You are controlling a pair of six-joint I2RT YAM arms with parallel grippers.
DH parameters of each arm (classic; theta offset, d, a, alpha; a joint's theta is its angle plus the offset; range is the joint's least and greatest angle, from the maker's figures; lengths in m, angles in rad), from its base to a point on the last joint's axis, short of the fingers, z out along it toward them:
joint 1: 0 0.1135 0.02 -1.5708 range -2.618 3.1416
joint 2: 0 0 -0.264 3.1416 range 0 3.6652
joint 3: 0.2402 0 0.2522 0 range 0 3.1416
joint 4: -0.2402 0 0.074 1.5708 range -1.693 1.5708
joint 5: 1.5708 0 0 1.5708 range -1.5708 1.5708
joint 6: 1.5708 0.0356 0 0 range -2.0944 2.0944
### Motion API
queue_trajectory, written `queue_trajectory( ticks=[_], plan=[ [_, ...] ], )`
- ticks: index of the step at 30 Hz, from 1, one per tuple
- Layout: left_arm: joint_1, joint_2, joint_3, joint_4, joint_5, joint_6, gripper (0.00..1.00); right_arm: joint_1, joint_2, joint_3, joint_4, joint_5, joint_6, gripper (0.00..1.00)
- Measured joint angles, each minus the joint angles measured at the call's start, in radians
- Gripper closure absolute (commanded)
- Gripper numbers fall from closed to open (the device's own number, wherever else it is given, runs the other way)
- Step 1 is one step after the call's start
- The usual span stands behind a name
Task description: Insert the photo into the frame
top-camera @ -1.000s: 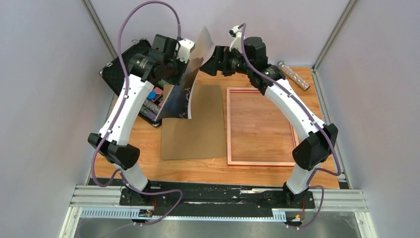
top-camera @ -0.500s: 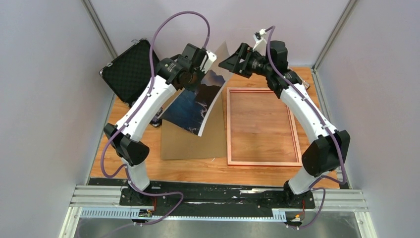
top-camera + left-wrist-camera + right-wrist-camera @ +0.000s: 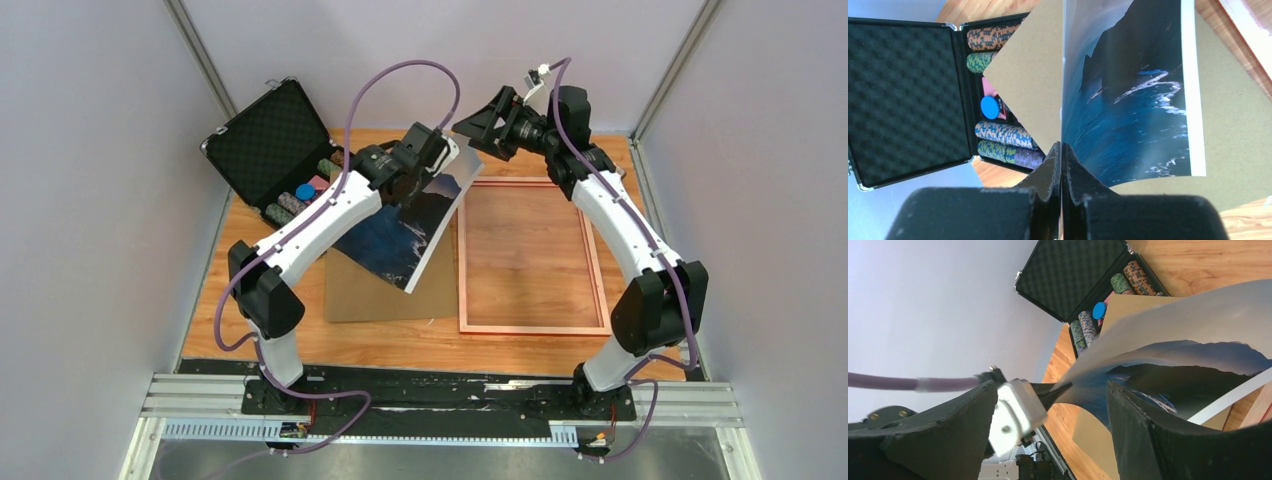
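The photo (image 3: 398, 238), blue sea and dark cliffs face up, hangs tilted above the brown board, its right edge near the frame's left rail. My left gripper (image 3: 428, 168) is shut on its far edge; the left wrist view shows the jaws (image 3: 1062, 150) pinched on the sheet (image 3: 1133, 110). The frame (image 3: 463, 255) lies flat at the right, pinkish-copper face up, bare wood inside it. My right gripper (image 3: 478, 125) is open and empty, just beyond the photo's far corner. In the right wrist view its fingers (image 3: 1133, 430) stand wide apart around the left gripper's tip, with the curled photo (image 3: 1193, 372) beyond.
A plain brown backing board (image 3: 365, 290) lies under the photo, left of the frame. An open black foam-lined case (image 3: 265, 140) with poker chips (image 3: 300, 195) stands at the back left; it also shows in the left wrist view (image 3: 903, 100). White walls close in the table.
My left arm has swung the photo right and down towards the frame, turning it picture side up. My right gripper has drawn back to the right, away from the sheet.
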Motion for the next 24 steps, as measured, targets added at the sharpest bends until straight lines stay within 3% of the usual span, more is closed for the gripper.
queue_trajectory(
  ticks=[24],
  plan=[
    [-0.121,-0.032,-0.169,0.206,-0.206,0.077,1.00,0.024,0.042,-0.040,-0.013,0.102,0.003,0.33]
  ],
)
